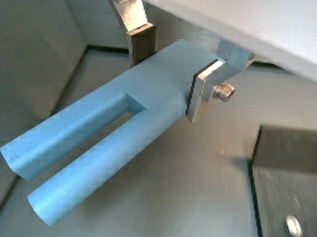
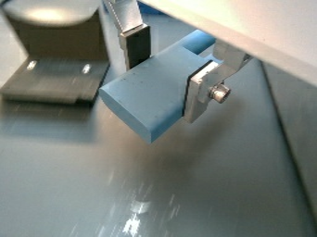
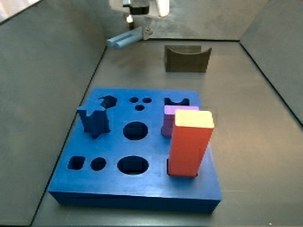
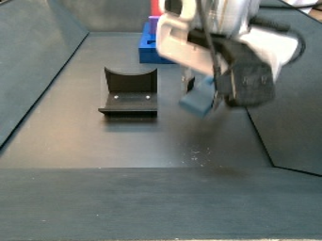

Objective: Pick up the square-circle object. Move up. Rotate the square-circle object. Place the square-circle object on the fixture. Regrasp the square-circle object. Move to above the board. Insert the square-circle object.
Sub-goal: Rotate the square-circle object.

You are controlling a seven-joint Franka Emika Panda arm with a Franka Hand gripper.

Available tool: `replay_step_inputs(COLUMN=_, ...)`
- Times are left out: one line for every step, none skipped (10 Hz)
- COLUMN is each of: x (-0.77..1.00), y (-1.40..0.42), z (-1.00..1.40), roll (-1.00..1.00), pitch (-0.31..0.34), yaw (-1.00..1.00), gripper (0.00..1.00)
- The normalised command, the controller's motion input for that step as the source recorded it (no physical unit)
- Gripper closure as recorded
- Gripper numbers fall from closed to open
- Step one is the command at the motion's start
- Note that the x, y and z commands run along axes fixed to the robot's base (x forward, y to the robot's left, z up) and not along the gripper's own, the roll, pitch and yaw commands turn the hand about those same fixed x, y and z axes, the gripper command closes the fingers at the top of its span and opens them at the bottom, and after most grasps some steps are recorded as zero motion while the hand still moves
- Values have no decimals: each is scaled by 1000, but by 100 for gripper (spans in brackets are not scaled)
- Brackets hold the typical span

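Aloft above the dark floor, the gripper (image 3: pixel 140 27) holds the square-circle object (image 3: pixel 122 40) clear of every surface, as we see in a side view. Its two silver fingers are clamped on the pale blue piece: in a wrist view one finger (image 1: pixel 140 32) presses the far face and another finger (image 1: pixel 209 85) presses the near face, the square-circle object (image 1: pixel 106 139) reaching out from between them as two rounded prongs with a slot between. In a wrist view the blunt square end of the square-circle object (image 2: pixel 151 95) faces the camera, gripped in the gripper (image 2: pixel 171 63) the same way, with the fixture (image 2: pixel 56 51) on the floor off to one side and well apart from the piece.

Going left to right in a side view, we find the piece hanging tilted from the gripper at far left, then the fixture (image 3: pixel 185 58) standing on the floor to its right, untouched. Nearer the camera lies the board (image 3: pixel 148 142), bearing a dark blue notched peg (image 3: pixel 92 121) on its left and a tall red-orange block (image 3: pixel 190 142) on its right.

In a side view from the opposite end, the fixture (image 4: pixel 128 91) sits left of the gripper (image 4: pixel 214 80), the square-circle object (image 4: pixel 201 96) hangs below the fingers above bare floor, and the board (image 4: pixel 149 47) shows behind.
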Motion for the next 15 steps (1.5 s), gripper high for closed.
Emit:
replay_step_inputs(x=-86, y=-284, z=577, roll=124, pitch=8, yaw=21, gripper=100)
replay_step_inputs(x=-62, y=-165, z=501, roll=147, pitch=31, yaw=22, gripper=100)
replay_step_inputs(x=-36, y=-76, z=343, roll=158, pitch=84, yaw=23, gripper=100)
replay_step_inputs(x=-25, y=-56, z=240, roll=148, pitch=115, yaw=27, gripper=100)
replay_step_inputs(x=0, y=0, z=0, roll=0, pitch=0, yaw=-1000, gripper=100)
replay_step_inputs(x=9, y=24, z=-102, roll=-3, pitch=-2, yaw=-1000, gripper=100)
replay_step_inputs(x=18, y=31, z=-100, roll=-7, pitch=-5, yaw=-1000, gripper=100)
replay_step_inputs(x=29, y=31, z=-72, roll=-7, pitch=-7, yaw=-1000, gripper=100)
replay_step_inputs(x=34, y=30, z=-57, roll=-8, pitch=-8, yaw=-1000, gripper=100)
replay_step_inputs(x=34, y=29, z=-47, roll=-8, pitch=-9, yaw=-1000, gripper=100)
replay_step_inputs(x=35, y=27, z=-38, roll=-8, pitch=-10, yaw=-1000, gripper=100)
replay_step_inputs(x=35, y=27, z=-35, roll=-9, pitch=-10, yaw=-1000, gripper=100)
replay_step_inputs(x=35, y=27, z=-33, roll=-9, pitch=-11, yaw=-1000, gripper=100)
replay_step_inputs(x=36, y=26, z=-31, roll=-9, pitch=-11, yaw=-1000, gripper=100)
replay_step_inputs(x=36, y=26, z=-31, roll=-9, pitch=-11, yaw=-1000, gripper=100)
